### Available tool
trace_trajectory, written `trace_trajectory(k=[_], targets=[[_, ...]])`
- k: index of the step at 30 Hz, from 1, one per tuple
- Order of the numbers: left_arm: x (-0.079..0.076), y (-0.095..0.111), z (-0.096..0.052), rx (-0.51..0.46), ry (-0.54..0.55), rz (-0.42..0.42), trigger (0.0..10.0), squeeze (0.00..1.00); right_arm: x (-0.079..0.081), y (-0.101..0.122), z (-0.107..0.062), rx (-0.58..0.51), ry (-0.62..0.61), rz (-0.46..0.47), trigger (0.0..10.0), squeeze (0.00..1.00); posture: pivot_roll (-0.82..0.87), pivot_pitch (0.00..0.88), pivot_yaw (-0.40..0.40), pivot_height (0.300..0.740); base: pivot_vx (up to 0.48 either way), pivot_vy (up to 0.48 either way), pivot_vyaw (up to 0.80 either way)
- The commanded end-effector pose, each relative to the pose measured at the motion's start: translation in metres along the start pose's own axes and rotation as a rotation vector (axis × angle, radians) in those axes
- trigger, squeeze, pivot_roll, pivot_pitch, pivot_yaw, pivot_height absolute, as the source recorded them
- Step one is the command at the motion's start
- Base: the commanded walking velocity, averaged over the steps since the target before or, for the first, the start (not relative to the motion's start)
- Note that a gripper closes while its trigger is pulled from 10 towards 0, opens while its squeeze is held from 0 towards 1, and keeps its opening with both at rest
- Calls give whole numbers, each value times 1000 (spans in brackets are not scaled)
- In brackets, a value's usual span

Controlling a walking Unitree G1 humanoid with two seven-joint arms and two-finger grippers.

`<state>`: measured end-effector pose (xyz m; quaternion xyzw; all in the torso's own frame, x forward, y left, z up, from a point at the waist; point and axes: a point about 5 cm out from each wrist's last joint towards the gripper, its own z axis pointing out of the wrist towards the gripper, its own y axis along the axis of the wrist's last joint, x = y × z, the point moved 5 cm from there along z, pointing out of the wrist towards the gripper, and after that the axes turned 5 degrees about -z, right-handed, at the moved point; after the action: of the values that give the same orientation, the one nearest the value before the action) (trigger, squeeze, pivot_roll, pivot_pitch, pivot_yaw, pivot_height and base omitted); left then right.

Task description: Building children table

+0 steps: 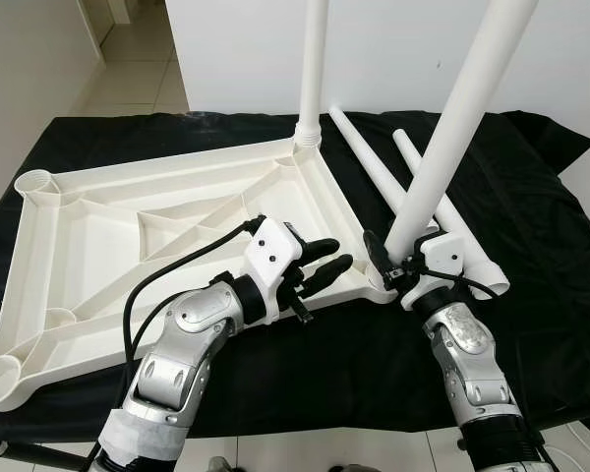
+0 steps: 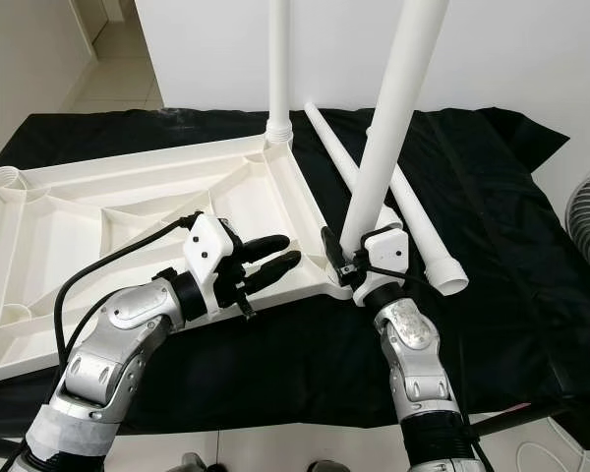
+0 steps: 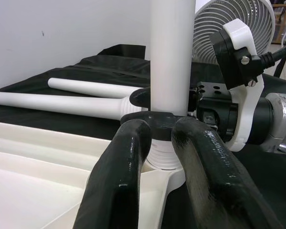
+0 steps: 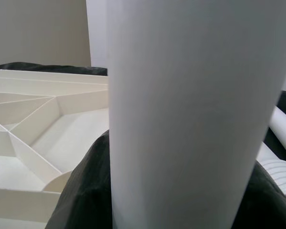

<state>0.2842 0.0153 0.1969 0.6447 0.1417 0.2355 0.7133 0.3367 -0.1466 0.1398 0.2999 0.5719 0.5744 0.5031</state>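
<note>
White wall (image 1: 393, 59) behind, pale tiled floor (image 1: 143, 69) at left — white fan (image 2: 588, 231) at right.

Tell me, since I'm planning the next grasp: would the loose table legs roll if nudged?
Probably. The two loose legs are smooth round tubes lying flat on the black cloth, so they may roll, though the cloth could slow them. They look stiff and light, likely hollow plastic.

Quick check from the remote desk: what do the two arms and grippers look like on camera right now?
Both arms are silver metal with rounded joint housings and black bands. The left gripper has two long, glossy black rounded fingers below a white block-shaped housing, with a black cable looping back along the forearm. The right gripper has the same white housing, screws visible, and a thinner black cable. White wrapping covers the left upper arm.
</note>
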Motion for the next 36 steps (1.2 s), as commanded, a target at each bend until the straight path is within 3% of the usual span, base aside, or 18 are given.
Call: trace_trajectory(k=[1, 11, 18, 23, 36], targets=[[5, 5, -2, -14, 53, 5, 10000, 0, 8, -77, -38, 327, 19, 30, 10000, 0, -104, 105, 69, 740, 0, 0, 0], [4, 5, -3, -10, 49, 4, 10000, 0, 7, -72, -33, 317, 5, -6, 10000, 0, -100, 109, 73, 740, 0, 0, 0], [3, 5, -3, -9, 47, 4, 10000, 0, 5, -62, -23, 282, -111, 30, 10000, 0, -96, 109, 69, 740, 0, 0, 0], [2, 4, -3, -9, 45, 1, 10000, 0, -4, -55, -18, 268, -286, 82, 10000, 0, -98, 107, 66, 740, 0, 0, 0], [-1, 5, 0, -14, 35, -2, 10000, 0, -7, -45, -8, 254, -422, 114, 10000, 0, -101, 91, 51, 740, 0, 0, 0]])
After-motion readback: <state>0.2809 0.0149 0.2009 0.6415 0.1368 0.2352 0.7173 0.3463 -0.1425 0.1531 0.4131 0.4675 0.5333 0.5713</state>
